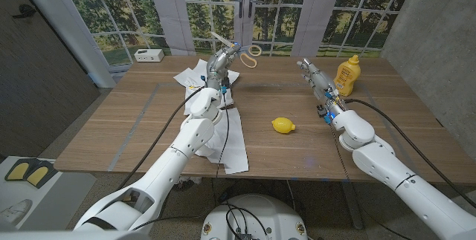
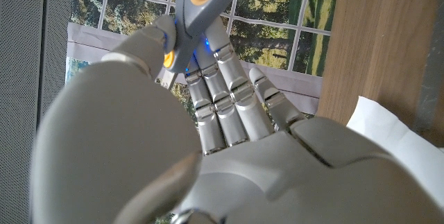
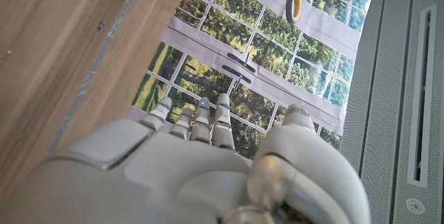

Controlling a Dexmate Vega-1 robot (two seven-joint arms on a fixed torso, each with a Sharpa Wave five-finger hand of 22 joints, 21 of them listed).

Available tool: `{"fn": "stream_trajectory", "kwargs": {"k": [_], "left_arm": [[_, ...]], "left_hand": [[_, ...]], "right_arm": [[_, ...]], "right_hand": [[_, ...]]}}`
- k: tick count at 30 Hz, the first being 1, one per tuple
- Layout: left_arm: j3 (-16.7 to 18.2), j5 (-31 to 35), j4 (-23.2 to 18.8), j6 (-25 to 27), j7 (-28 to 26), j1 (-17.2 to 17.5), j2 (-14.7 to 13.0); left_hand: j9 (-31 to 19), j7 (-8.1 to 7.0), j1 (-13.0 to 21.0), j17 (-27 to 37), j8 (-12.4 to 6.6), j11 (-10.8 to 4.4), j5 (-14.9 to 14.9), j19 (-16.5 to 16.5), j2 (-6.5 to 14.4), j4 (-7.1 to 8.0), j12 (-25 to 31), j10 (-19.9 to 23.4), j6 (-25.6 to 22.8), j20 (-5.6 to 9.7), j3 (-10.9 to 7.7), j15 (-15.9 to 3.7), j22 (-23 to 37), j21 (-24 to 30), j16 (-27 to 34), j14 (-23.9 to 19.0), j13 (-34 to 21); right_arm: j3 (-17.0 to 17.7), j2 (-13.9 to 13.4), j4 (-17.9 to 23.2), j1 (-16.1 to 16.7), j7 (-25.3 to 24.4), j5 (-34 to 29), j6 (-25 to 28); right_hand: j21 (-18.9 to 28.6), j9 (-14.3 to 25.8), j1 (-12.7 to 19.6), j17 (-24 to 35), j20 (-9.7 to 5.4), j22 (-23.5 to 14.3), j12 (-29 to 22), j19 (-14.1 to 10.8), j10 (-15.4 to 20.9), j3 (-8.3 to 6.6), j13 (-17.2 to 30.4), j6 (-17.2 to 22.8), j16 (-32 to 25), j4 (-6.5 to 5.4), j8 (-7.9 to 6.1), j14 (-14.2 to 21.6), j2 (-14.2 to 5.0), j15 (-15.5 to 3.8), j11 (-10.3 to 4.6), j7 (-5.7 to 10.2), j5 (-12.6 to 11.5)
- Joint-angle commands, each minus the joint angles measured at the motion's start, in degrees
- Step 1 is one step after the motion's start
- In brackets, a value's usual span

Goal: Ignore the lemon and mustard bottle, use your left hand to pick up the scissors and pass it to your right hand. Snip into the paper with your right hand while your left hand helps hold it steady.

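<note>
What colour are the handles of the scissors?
The scissors have grey handles with yellow-orange inner lining, best seen in the left wrist view, held by the left hand.

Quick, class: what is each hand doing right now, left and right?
Left hand: holding the scissors, raised above the table.
Right hand: open, holding nothing, fingers extended.

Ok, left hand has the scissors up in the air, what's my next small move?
Probably bring the right hand toward the left hand to start the handover. The left hand grips the scissors above the table's far side, while the right hand is empty, fingers extended, near the mustard bottle, with a clear gap between the hands.
</note>
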State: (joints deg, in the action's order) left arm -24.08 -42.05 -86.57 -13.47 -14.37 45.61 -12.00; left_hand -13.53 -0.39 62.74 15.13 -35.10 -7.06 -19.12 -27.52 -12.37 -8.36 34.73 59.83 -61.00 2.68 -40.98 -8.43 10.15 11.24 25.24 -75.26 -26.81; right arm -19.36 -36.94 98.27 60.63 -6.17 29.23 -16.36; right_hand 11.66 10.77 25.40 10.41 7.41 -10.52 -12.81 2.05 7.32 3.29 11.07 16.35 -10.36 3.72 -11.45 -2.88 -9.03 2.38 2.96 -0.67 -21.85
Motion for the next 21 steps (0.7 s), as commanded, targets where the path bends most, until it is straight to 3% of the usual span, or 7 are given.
{"fn": "stream_trajectory", "kwargs": {"k": [1, 4, 10, 16, 20, 21], "left_arm": [[-0.11, -0.05, 0.59, -0.44, -1.03, -0.36, 0.91], [-0.09, -0.08, 0.58, -0.42, -1.20, -0.39, 1.01], [-0.06, -0.33, 1.07, -0.12, -0.92, -0.78, 0.98], [-0.01, -0.89, 0.98, 0.35, -0.64, -0.70, 0.87], [-0.10, -1.12, 1.13, 0.82, -0.26, -0.95, 0.69], [-0.12, -1.11, 1.14, 0.88, -0.26, -1.01, 0.68]], "left_hand": [[-0.15, -5.74, 2.89, 0.17, -0.20, -3.36, -0.21, -0.59, 3.02, 0.20, -0.02, 3.08, -7.91, 8.02, -0.24, -5.19, 0.10, 0.25, 0.40, -5.48, -0.01], [-0.11, -5.63, 2.88, 0.12, -0.12, -3.38, -0.20, -0.64, 3.04, 0.21, 0.02, 3.11, -7.87, 8.01, -0.22, -5.19, 0.11, 0.26, 0.37, -5.44, -0.03], [-0.05, -5.61, 2.85, 0.16, -0.03, -3.37, -0.17, -0.70, 3.11, 0.26, -0.01, 3.11, -7.89, 8.00, -0.19, -5.19, 0.11, 0.28, 0.45, -5.54, 0.06], [0.00, -5.70, 2.83, 0.16, 0.08, -3.38, -0.14, -0.73, 3.11, 0.27, -0.02, 3.13, -7.82, 8.00, -0.15, -5.19, 0.11, 0.28, 0.48, -5.52, 0.12], [0.03, -5.64, 2.85, 0.15, 0.10, -3.41, -0.13, -0.75, 3.09, 0.25, 0.02, 3.18, -7.92, 8.00, -0.13, -5.19, 0.11, 0.27, 0.48, -5.50, 0.10], [0.04, -5.65, 2.85, 0.17, 0.13, -3.41, -0.12, -0.75, 3.10, 0.25, 0.04, 3.20, -7.88, 8.00, -0.13, -5.19, 0.11, 0.28, 0.51, -5.53, 0.09]], "right_arm": [[-0.41, -1.78, 3.51, 0.51, -1.39, -3.65, 1.42], [-0.50, -1.39, 3.98, 0.69, -2.08, -4.67, 0.67], [-0.68, -1.69, 5.65, 0.71, -3.56, -7.39, 1.42], [-0.53, -1.74, 7.31, 0.93, -5.24, -9.85, 1.96], [-0.94, -0.56, 8.89, 1.32, -10.11, -15.64, 2.38], [-1.02, -0.45, 9.43, 1.40, -10.90, -16.74, 2.91]], "right_hand": [[-0.24, 0.20, 1.76, 0.07, 0.78, -0.29, 0.18, 0.46, -0.38, -0.43, 0.21, 0.12, 0.09, 1.06, -0.04, -0.55, 0.13, 0.19, 0.00, 1.08, -0.36], [-0.19, 0.24, 3.03, 0.06, 0.86, -0.28, 0.12, 0.49, -0.47, -1.00, 0.23, 1.26, 0.01, 1.79, -0.59, -0.69, 0.09, 0.23, 0.26, 2.58, -0.46], [-0.16, 0.29, 4.59, 0.05, 0.95, -0.28, 0.43, 0.62, -1.57, -1.71, 0.23, 2.55, 0.01, 2.63, -1.12, -1.04, 0.00, 0.43, 1.35, 3.70, -0.58], [-0.19, 0.33, 5.70, 0.07, 0.93, -0.28, 1.01, 0.91, -3.48, -2.25, 0.21, 2.61, 0.10, 3.16, -1.08, -1.75, -0.05, 0.77, 2.35, 3.85, -0.64], [-0.24, 0.35, 6.15, 0.07, 1.03, -0.28, 0.95, 1.15, -3.61, -2.48, 0.20, 3.26, 0.12, 3.34, -1.30, -2.08, -0.08, 0.90, 2.45, 3.76, -0.66], [-0.14, 0.37, 6.80, 0.07, 1.04, -0.28, 0.38, 1.05, -2.52, -2.77, 0.17, 4.84, -0.19, 3.63, -1.83, -1.57, 0.01, 0.40, 1.87, 3.95, -0.70]]}}
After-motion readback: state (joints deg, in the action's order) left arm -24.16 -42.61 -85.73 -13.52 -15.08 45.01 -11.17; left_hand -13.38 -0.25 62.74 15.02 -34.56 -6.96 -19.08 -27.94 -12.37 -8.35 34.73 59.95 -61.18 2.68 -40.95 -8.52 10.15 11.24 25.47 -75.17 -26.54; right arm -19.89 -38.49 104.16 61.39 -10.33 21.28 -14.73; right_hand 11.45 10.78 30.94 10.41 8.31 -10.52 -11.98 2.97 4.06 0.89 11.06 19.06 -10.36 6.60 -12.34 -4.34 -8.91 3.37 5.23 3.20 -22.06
